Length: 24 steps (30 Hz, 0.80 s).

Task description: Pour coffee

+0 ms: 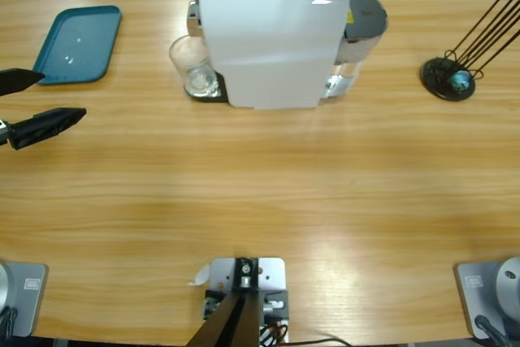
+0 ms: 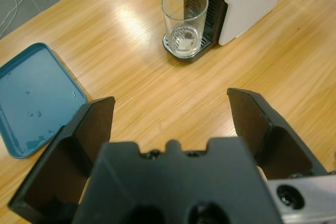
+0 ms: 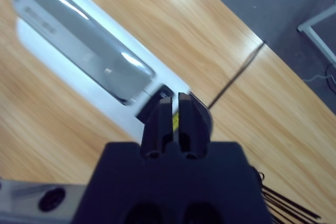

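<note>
Left tool: your 2 black jaws stand wide apart with nothing between them, aimed across the counter at the glass; in the high view this tool enters from the left edge, well apart from the machine. Right tool: jaws pressed together on nothing, poised above the white coffee machine near its top; whether the tips touch it cannot be told, and this arm is not seen in the high view.

Step in hand, as a judgement: brewing has not begun. The glass is clear, cylindrical and thin-walled, upright on the machine's small dark drip tray under the spout, and no amber coffee shows in it, only the grille seen through its base. Your next move probably calls for a short, straight press on the machine's top control with the closed right tool, while the left tool stays clear.

Materials: the machine is a smooth glossy white shell with a silvery curved top; the counter is varnished wood with fine grain. A teal plastic tray with rounded corners lies beside the left tool, and a black wire capsule stand holding 1 teal capsule sits far right.
</note>
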Available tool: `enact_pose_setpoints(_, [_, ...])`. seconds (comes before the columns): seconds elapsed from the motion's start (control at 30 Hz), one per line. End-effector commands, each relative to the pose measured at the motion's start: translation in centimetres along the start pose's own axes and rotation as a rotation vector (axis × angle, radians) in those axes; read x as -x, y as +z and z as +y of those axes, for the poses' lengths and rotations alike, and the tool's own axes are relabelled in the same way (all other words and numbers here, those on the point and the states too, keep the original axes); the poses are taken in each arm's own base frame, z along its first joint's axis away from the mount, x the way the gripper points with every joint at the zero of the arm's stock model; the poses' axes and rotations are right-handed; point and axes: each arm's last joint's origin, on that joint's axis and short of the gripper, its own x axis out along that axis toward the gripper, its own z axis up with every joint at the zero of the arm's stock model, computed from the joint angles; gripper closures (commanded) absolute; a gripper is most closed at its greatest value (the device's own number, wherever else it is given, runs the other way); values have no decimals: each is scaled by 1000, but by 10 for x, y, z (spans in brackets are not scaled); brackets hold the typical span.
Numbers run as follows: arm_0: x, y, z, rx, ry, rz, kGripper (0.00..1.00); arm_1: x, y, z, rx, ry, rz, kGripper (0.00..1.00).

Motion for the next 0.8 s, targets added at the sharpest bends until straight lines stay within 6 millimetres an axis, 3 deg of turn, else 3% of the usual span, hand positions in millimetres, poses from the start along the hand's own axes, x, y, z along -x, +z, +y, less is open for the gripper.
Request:
enact_pose_setpoints(0.03, [-7, -10, -2, 11, -3, 47, 69, -37, 2, 17, 14, 36, 63, 1000])
enact_pose_setpoints(0.47, [-7, -10, -2, 9, -4, 48, 69, -54, -20, 3, -56, -9, 139, 1000])
enact_pose_setpoints(0.8, [-8, -10, -2, 9, -6, 50, 69, -56, -16, -1, -66, -22, 125, 1000])
